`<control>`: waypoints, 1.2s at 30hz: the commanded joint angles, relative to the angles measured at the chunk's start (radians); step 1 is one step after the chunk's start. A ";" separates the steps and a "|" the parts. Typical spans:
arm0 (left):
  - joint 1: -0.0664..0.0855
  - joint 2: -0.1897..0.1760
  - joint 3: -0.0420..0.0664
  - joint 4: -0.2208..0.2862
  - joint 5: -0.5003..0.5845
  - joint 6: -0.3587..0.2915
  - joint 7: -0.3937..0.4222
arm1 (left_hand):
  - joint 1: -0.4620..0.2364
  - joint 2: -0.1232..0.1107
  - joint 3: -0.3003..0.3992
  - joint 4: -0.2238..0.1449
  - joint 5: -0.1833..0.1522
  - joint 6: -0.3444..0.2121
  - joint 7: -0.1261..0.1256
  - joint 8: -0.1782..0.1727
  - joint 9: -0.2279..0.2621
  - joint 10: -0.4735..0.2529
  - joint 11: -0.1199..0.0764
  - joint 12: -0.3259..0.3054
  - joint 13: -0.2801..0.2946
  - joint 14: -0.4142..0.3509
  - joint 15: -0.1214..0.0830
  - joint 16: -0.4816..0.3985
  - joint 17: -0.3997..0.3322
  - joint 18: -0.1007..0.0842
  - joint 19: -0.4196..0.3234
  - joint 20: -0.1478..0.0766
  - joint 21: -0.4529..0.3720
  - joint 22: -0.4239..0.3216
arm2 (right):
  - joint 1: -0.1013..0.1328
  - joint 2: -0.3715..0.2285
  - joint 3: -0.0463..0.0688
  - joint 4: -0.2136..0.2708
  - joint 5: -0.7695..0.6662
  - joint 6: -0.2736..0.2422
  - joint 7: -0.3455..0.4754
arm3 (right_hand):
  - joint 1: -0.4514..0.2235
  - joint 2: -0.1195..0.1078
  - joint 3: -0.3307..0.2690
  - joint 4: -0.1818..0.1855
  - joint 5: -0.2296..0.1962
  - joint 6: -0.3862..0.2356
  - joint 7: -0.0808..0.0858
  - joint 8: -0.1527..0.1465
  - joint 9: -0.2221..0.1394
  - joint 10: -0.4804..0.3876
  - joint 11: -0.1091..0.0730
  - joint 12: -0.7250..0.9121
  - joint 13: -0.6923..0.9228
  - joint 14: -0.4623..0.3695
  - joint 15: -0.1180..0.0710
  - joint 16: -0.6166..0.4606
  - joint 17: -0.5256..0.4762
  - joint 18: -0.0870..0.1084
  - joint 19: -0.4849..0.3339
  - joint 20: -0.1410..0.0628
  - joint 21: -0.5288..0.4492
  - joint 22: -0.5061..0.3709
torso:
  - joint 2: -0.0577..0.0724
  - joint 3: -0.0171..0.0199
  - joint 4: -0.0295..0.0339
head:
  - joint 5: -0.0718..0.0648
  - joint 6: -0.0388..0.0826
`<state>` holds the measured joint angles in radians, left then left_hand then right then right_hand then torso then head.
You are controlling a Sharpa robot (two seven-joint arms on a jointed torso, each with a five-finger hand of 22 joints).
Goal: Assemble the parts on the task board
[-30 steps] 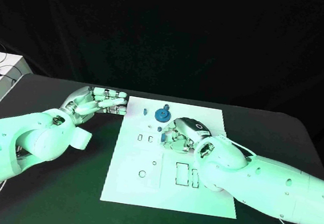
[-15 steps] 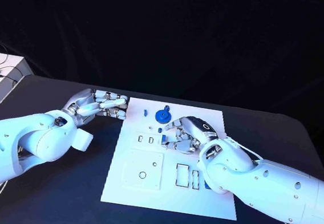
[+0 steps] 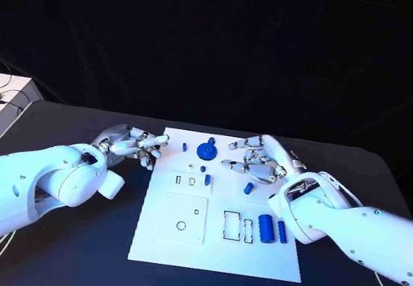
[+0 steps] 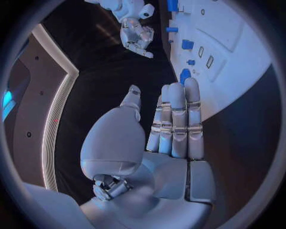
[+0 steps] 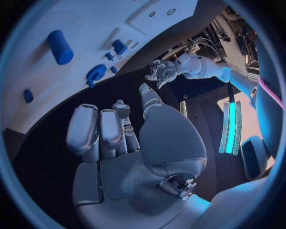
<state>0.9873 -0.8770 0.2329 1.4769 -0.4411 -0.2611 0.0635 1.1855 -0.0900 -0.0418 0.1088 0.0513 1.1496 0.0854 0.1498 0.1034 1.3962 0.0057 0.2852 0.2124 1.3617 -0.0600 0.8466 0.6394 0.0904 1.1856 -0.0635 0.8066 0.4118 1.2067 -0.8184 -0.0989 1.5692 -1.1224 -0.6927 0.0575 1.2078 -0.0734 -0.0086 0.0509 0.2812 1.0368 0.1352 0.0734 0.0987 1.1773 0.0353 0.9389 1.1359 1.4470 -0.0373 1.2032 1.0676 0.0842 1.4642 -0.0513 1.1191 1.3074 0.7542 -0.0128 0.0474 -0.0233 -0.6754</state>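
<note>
Black table (image 3: 64,238) carries the white rectangular task board (image 3: 216,251) at frame centre. Two loose blue cylindrical parts (image 3: 271,229) lie lengthwise at its right edge, nearer the right robot hand (image 3: 259,161), which hovers empty, fingers apart; left robot hand (image 3: 134,144) likewise empty.

Lit from above, cool and bluish, bright on the white task board (image 3: 216,251) and the glossy arm shells. Black beyond the table's (image 3: 372,169) far edge, no detail in the backdrop. Soft, faint shadows only. Sharp in the head view; strongly bent toward the rim in both wrist views, with dark vignetting and a glowing strip (image 5: 231,126).
</note>
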 commanded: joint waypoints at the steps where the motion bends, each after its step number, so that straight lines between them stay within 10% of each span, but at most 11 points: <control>1: 0.022 0.022 0.001 -0.010 -0.163 0.076 -0.175 | -0.027 -0.010 0.026 0.042 0.009 -0.002 -0.009 0.037 0.040 -0.042 -0.011 0.112 0.103 -0.026 -0.005 0.115 0.089 0.011 -0.034 -0.014 0.135 0.099 | 0.009 -0.021 0.001 -0.012 0.261 -0.022 0.139 | -0.019 0.021 -0.018 -0.021 0.010 0.014 -0.005 0.002 0.036 0.001 -0.009 0.000 0.003 -0.001 -0.010 -0.005 0.001 0.003 0.045 -0.009 -0.006 0.153 | -0.007 0.0071 -0.0045 | 0.006 -0.001; 6: 0.061 0.063 0.000 -0.037 -0.271 0.161 -0.299 | -0.046 -0.031 0.035 0.111 0.002 -0.037 -0.022 0.126 0.147 -0.137 -0.020 0.320 0.293 -0.030 -0.010 0.213 0.180 0.040 -0.085 -0.010 0.259 0.198 | 0.018 -0.042 0.002 -0.035 0.363 0.001 0.178 | -0.034 0.036 -0.030 -0.031 0.032 0.039 -0.022 0.017 0.098 0.004 -0.020 0.001 0.007 0.000 -0.017 -0.004 0.005 0.000 0.046 -0.015 -0.005 0.153 | -0.011 0.0142 -0.0072 | 0.011 -0.004; 9: 0.093 0.094 -0.008 -0.059 -0.305 0.214 -0.379 | 0.041 0.001 0.168 0.059 0.000 -0.047 -0.029 0.156 0.183 -0.146 -0.030 0.354 0.323 -0.015 -0.018 0.237 0.211 0.045 -0.088 -0.010 0.273 0.210 | 0.022 -0.049 0.002 -0.052 0.394 0.015 0.187 | -0.038 0.043 -0.036 -0.039 0.034 0.037 -0.024 0.019 0.142 0.004 -0.021 -0.002 0.009 0.001 -0.018 -0.006 0.005 -0.001 0.046 -0.017 -0.006 0.153 | -0.013 0.0187 -0.0089 | 0.016 -0.001; 10: 0.110 0.107 -0.017 -0.069 -0.309 0.228 -0.401 | -0.030 -0.068 0.320 0.046 0.005 -0.073 -0.021 0.183 0.227 -0.170 -0.026 0.385 0.356 -0.012 -0.019 0.245 0.222 0.049 -0.092 -0.012 0.291 0.226 | 0.023 -0.051 0.003 -0.059 0.400 0.018 0.189 | -0.039 0.045 -0.038 -0.042 0.034 0.035 -0.025 0.018 0.156 0.004 -0.021 -0.003 0.009 0.001 -0.018 -0.007 0.004 -0.001 0.046 -0.018 -0.007 0.153 | -0.014 0.0196 -0.0092 | 0.017 0.000; 12: 0.141 0.129 -0.036 -0.087 -0.316 0.251 -0.435 | -0.058 -0.073 0.374 0.025 0.003 -0.092 -0.023 0.191 0.251 -0.173 -0.026 0.399 0.369 -0.010 -0.013 0.250 0.232 0.050 -0.099 -0.007 0.299 0.237 | 0.024 -0.051 0.003 -0.071 0.409 0.022 0.190 | -0.041 0.051 -0.042 -0.049 0.034 0.031 -0.025 0.012 0.187 0.005 -0.021 -0.003 0.011 0.001 -0.019 -0.008 0.004 -0.001 0.046 -0.018 -0.008 0.152 | -0.016 0.0212 -0.0104 | 0.019 0.000; 19: 0.226 0.202 -0.092 -0.144 -0.338 0.328 -0.551 | -0.102 -0.070 0.223 0.067 0.002 -0.102 -0.027 0.199 0.291 -0.174 -0.027 0.443 0.404 0.014 -0.015 0.301 0.292 0.053 -0.062 -0.002 0.358 0.322 | 0.026 -0.050 0.003 -0.098 0.416 0.027 0.178 | -0.045 0.058 -0.044 -0.052 0.040 0.026 -0.023 0.001 0.212 0.006 -0.020 -0.005 0.014 0.001 -0.018 -0.009 0.004 -0.001 0.046 -0.018 -0.010 0.152 | -0.017 0.0269 -0.0165 | 0.023 0.000; 24: 0.258 0.252 -0.129 -0.177 -0.348 0.366 -0.618 | -0.092 -0.071 0.265 0.101 0.002 -0.094 -0.030 0.198 0.322 -0.174 -0.030 0.459 0.423 0.026 -0.017 0.322 0.324 0.053 -0.044 -0.001 0.390 0.376 | 0.028 -0.046 0.003 -0.113 0.407 0.025 0.157 | -0.055 0.061 -0.048 -0.048 0.066 0.020 -0.021 -0.003 0.213 0.006 -0.019 -0.004 0.015 0.001 -0.018 -0.012 0.001 0.000 0.045 -0.017 -0.013 0.151 | -0.017 0.0264 -0.0163 | 0.020 -0.006; 29: 0.269 0.296 -0.144 -0.202 -0.356 0.376 -0.649 | -0.120 -0.095 0.387 0.069 0.000 -0.094 -0.035 0.211 0.369 -0.171 -0.034 0.464 0.434 0.035 -0.023 0.332 0.345 0.051 -0.035 -0.004 0.402 0.401 | 0.029 -0.039 0.003 -0.134 0.416 0.036 0.164 | -0.041 0.065 -0.043 -0.061 0.086 0.015 -0.018 -0.004 0.213 -0.013 -0.017 -0.026 0.003 -0.005 -0.016 -0.026 -0.013 0.003 0.039 -0.015 -0.039 0.145 | -0.017 0.0241 -0.0159 | 0.020 -0.011; 31: 0.270 0.312 -0.147 -0.214 -0.358 0.382 -0.657 | -0.128 -0.100 0.426 0.051 0.001 -0.099 -0.034 0.207 0.377 -0.172 -0.035 0.463 0.436 0.034 -0.022 0.330 0.346 0.051 -0.035 -0.004 0.402 0.403 | 0.029 -0.031 0.003 -0.150 0.456 0.048 0.193 | -0.020 0.077 -0.032 -0.080 0.096 0.006 -0.014 -0.004 0.211 -0.077 -0.014 -0.122 -0.065 -0.027 -0.015 -0.093 -0.073 0.021 0.011 -0.013 -0.163 0.114 | -0.017 0.0240 -0.0176 | 0.021 -0.012; 34: 0.272 0.335 -0.153 -0.234 -0.364 0.390 -0.667 | -0.147 -0.101 0.460 0.032 0.002 -0.103 -0.030 0.187 0.379 -0.172 -0.032 0.461 0.438 0.035 -0.020 0.327 0.346 0.050 -0.036 -0.003 0.401 0.406 | 0.031 -0.019 0.002 -0.177 0.551 0.079 0.243 | 0.039 0.100 -0.003 -0.123 0.108 -0.044 0.011 0.003 0.191 -0.155 0.006 -0.227 -0.168 -0.144 0.006 -0.310 -0.246 0.061 -0.143 0.010 -0.685 -0.053 | -0.017 0.0242 -0.0196 | 0.021 -0.011; 36: 0.272 0.348 -0.157 -0.246 -0.368 0.394 -0.670 | -0.173 -0.107 0.480 0.010 0.001 -0.090 -0.029 0.163 0.380 -0.171 -0.031 0.460 0.441 0.036 -0.018 0.326 0.349 0.051 -0.036 -0.001 0.399 0.409 | 0.032 -0.012 0.002 -0.194 0.610 0.099 0.274 | 0.059 0.106 0.011 -0.139 0.113 -0.069 0.025 0.001 0.161 -0.199 0.021 -0.300 -0.249 -0.209 0.023 -0.398 -0.297 0.047 -0.204 0.027 -0.793 -0.121 | -0.016 0.0241 -0.0186 | 0.020 -0.010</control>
<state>1.2572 -0.5342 0.0761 1.2368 -0.7898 0.0909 -0.5704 1.0190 -0.1968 0.4322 0.1213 0.0508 1.0507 0.0550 0.3185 0.4822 1.2258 -0.0213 0.7429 0.6530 1.3926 -0.0798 1.1761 0.9881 0.1311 1.1455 -0.0659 1.2035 0.8202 1.2371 -0.8336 -0.0971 1.3829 -0.6363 -0.6510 0.2502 1.2595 0.0321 0.0008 -0.0821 0.3914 0.9749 0.1557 0.0732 0.2658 1.0111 0.0677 0.6569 0.9045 1.2548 -0.0178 0.8265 0.7839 0.1322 1.2751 -0.0277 0.3605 1.2013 0.7369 0.0116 0.0293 -0.0026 -0.6866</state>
